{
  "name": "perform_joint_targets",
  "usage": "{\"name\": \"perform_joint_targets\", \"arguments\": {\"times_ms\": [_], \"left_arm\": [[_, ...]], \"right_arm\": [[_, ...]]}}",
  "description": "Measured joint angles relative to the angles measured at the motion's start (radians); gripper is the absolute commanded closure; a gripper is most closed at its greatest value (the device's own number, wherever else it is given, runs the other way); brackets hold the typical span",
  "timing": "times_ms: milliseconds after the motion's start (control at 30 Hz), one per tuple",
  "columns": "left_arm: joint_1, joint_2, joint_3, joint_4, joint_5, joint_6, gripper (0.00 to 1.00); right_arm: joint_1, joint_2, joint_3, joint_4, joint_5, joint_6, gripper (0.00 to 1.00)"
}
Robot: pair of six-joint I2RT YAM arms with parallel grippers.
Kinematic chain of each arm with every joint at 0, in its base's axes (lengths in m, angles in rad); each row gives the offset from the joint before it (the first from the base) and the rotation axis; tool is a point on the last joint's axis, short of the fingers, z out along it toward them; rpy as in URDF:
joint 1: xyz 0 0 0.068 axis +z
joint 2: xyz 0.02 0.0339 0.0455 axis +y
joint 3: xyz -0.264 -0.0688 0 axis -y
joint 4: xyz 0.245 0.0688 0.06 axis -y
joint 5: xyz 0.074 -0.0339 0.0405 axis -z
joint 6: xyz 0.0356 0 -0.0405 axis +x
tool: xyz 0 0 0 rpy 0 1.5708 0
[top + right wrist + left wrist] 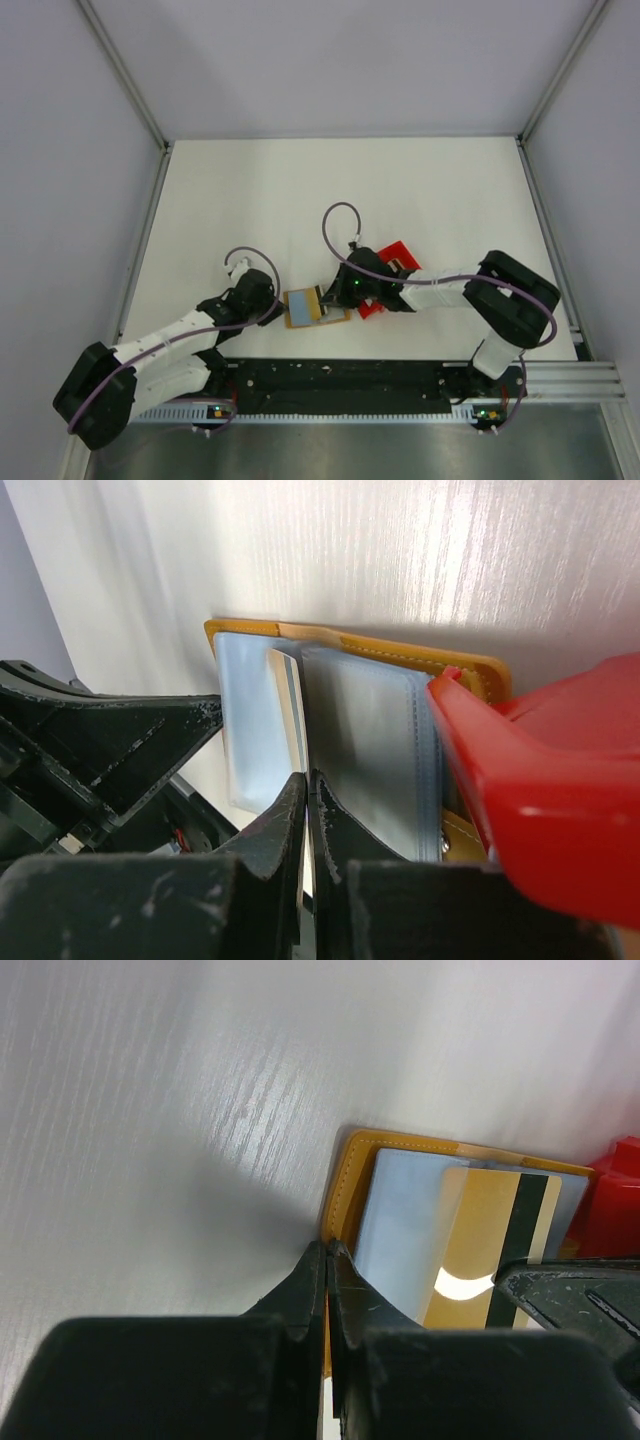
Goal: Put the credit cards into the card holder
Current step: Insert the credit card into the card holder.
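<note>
Near the front edge of the table (300, 200), pinching the left rim of the open card holder (318, 306) with the left gripper (328, 1256), fingers pressed tight on the leather. The holder is light blue inside. Further right, nipping the striped card (490, 1240) edgewise over the holder with the right gripper (308, 782), just beside a red tray (400, 250).

- Orange-brown, pale stitching, pale blue inside: card holder (345, 1175), just past the left jaws.
- Gold-toned, dark stripe: card (500, 1250), right of them.
- Plain red: tray (540, 770), right of the right jaws.
</note>
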Motion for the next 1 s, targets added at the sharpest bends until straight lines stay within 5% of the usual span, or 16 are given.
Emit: {"name": "perform_joint_targets", "arguments": {"times_ms": [1000], "left_arm": [[0.0, -0.177, -0.062, -0.079, -0.052, -0.069, 1.0]], "right_arm": [[0.073, 0.064, 0.158, -0.188, 0.102, -0.008, 1.0]]}}
